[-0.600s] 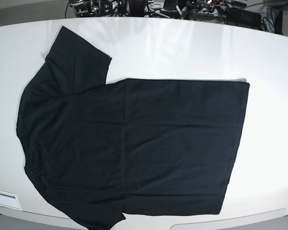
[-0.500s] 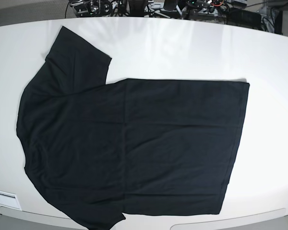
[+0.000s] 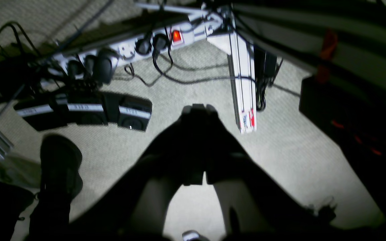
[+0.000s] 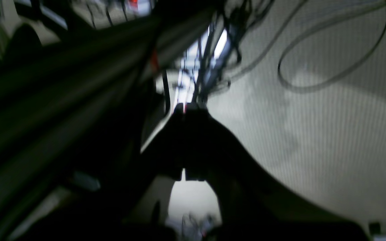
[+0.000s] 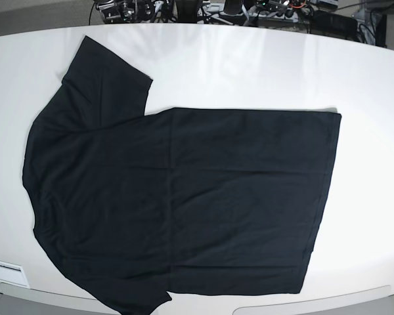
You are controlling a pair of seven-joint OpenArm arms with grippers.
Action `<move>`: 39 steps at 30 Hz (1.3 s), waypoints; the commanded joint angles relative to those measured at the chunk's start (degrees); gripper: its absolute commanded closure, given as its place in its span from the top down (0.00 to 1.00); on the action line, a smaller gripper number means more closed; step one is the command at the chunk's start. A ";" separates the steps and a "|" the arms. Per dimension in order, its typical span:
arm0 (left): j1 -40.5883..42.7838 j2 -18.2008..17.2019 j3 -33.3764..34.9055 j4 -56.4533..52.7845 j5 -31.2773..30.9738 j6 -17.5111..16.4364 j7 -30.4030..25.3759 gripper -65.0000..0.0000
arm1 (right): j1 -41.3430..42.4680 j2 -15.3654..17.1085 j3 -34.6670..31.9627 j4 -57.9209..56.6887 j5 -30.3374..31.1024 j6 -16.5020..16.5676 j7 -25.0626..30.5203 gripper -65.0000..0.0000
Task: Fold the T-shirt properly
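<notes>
Partly cropped: T-shirt (image 5: pixel 184 197) lower sleeve.

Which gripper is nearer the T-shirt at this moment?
Cannot tell. The T-shirt lies flat on the white table with neither arm over it. Both the left gripper and right gripper are shut, pointing at the carpet and cables off the table.

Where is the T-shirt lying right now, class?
In the base view the T-shirt lies spread flat on the white table, sleeves toward the view's left, hem toward the right, its lower sleeve reaching the table's near edge.
</notes>
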 commanded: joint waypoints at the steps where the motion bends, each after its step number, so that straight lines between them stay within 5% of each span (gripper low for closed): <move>1: 0.20 -0.57 0.17 0.68 0.02 -0.87 0.70 0.00 | -0.04 0.20 -0.09 0.33 -0.02 0.37 -1.53 0.00; 5: 2.60 -1.99 0.17 3.54 0.00 -2.71 3.56 0.00 | -3.13 0.37 -0.09 4.59 0.48 0.37 -7.48 0.00; 12: 12.17 -6.73 0.17 14.38 0.00 -2.60 4.96 0.00 | -16.68 1.36 -0.09 22.71 0.63 0.37 -9.94 0.00; 20: 27.98 -16.48 0.13 39.08 -2.78 1.18 14.32 0.00 | -36.70 3.21 -0.09 49.46 8.96 0.35 -15.56 0.00; 29: 48.59 -27.91 -7.39 69.09 -1.29 2.75 15.41 0.00 | -56.94 7.30 -0.02 79.01 9.49 0.13 -19.32 0.00; 34: 56.98 -31.74 -17.20 82.27 -0.02 2.75 17.29 0.00 | -65.35 10.21 0.02 93.94 8.63 -5.62 -20.39 0.00; 39: 62.88 -33.38 -27.98 94.33 -0.02 1.20 19.30 0.00 | -69.81 11.67 0.70 106.64 -0.07 -10.99 -20.37 0.00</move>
